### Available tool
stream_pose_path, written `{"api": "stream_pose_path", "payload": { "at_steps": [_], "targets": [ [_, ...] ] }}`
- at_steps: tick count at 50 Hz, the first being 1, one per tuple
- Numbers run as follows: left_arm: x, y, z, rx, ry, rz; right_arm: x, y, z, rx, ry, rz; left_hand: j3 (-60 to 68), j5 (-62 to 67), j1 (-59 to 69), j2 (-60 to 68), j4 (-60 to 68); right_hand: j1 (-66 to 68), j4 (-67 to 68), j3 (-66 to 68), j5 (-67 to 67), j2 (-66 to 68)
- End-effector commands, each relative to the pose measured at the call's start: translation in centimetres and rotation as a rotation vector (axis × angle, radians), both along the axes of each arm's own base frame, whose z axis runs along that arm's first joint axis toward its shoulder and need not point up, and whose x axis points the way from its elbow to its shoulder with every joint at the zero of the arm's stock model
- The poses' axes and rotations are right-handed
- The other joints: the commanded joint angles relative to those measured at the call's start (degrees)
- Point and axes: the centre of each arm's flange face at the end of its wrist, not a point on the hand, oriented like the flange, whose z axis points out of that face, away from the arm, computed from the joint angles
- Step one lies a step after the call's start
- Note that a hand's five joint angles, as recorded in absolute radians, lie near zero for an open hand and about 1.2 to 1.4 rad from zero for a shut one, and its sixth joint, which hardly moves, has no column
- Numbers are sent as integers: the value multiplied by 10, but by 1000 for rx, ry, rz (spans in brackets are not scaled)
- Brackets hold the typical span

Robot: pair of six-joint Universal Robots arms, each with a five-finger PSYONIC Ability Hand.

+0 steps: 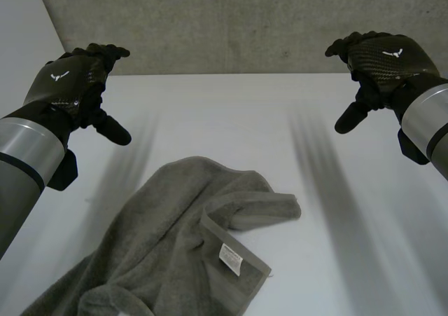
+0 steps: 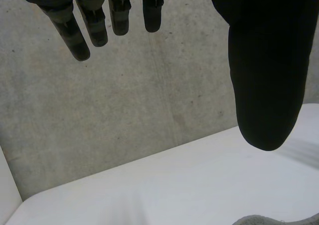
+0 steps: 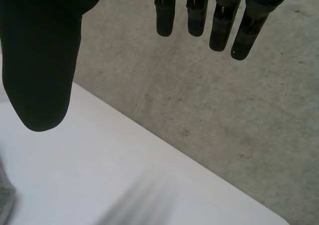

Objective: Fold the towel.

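Fingers (image 2: pixel 74 35) of my left hand (image 1: pixel 70 81): straight, spread, holding nothing, raised above the table (image 1: pixel 343 253). Towel (image 1: pixel 154 246): grey, crumpled in a loose heap at the table's near side, label (image 1: pixel 230 258) showing, untouched. Right hand (image 1: pixel 385 57): likewise relaxed, empty. I judge folding not begun; every fold is left to do.

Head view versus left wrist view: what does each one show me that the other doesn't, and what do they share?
Head view: most of the crumpled grey towel, one corner turned over with a white label, and the right robot hand raised above the table, clear of the cloth. Left wrist view: the left robot hand from its palm side, fingers straight, apart from the thumb, holding nothing. Shared: the left robot hand, the table, the grey wall behind it, and the towel, just a sliver of its edge in the wrist view.
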Motion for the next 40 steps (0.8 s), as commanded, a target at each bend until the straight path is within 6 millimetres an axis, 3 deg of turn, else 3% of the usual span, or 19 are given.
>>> {"api": "stream_pose_path", "payload": {
  "at_steps": [1, 7, 9, 12, 17, 20, 25, 31, 34, 36, 37, 38, 40],
  "targets": [
    [0, 0, 0, -2, -6, 0, 6, 0, -10, 22, 41, 53, 16, -3, 12, 18, 16, -19, -31, -21, -28, -33],
    [0, -1, -2, 10, -10, 1, 19, 6, -40, 141, 115, 167, 20, 1, 16, 21, 20, -19, -31, -21, -28, -33],
    [0, 0, -3, 18, -15, 1, 35, 14, -61, 187, 182, 273, 20, 1, 16, 21, 20, -19, -31, -21, -28, -33],
    [1, 2, -3, 18, -15, 1, 43, 20, -72, 191, 229, 334, 23, 4, 19, 24, 23, -19, -31, -21, -28, -33],
    [6, 13, -17, 50, -52, 0, 78, 48, -111, 156, 390, 602, 40, 21, 36, 41, 40, -1, -13, -3, -10, -16],
    [8, 18, -22, 53, -83, -3, 85, 52, -120, 149, 403, 657, 48, 29, 44, 49, 48, 19, 7, 17, 10, 5],
    [20, 35, -51, 87, -272, -37, 111, 78, -147, 108, 410, 833, 40, 21, 36, 41, 40, 41, 29, 39, 32, 27],
    [31, 46, -74, 126, -381, -69, 123, 87, -165, 33, 449, 884, 25, 6, 21, 26, 25, 51, 39, 49, 42, 37],
    [36, 51, -82, 141, -414, -84, 129, 84, -177, -44, 494, 892, 25, 6, 21, 26, 25, 134, 122, 132, 125, 119],
    [37, 57, -86, 157, -420, -110, 133, 74, -186, -105, 536, 848, 25, 6, 21, 26, 25, 418, 406, 416, 409, 403],
    [37, 57, -86, 157, -420, -110, 133, 74, -186, -105, 536, 848, 25, 6, 21, 26, 25, 420, 408, 417, 411, 405],
    [37, 60, -87, 171, -419, -123, 136, 66, -185, -136, 543, 807, 25, 6, 21, 26, 25, 604, 593, 602, 596, 590],
    [36, 63, -88, 182, -420, -139, 138, 58, -181, -159, 539, 757, 28, 9, 24, 29, 28, 681, 669, 679, 672, 667]
  ]
}}
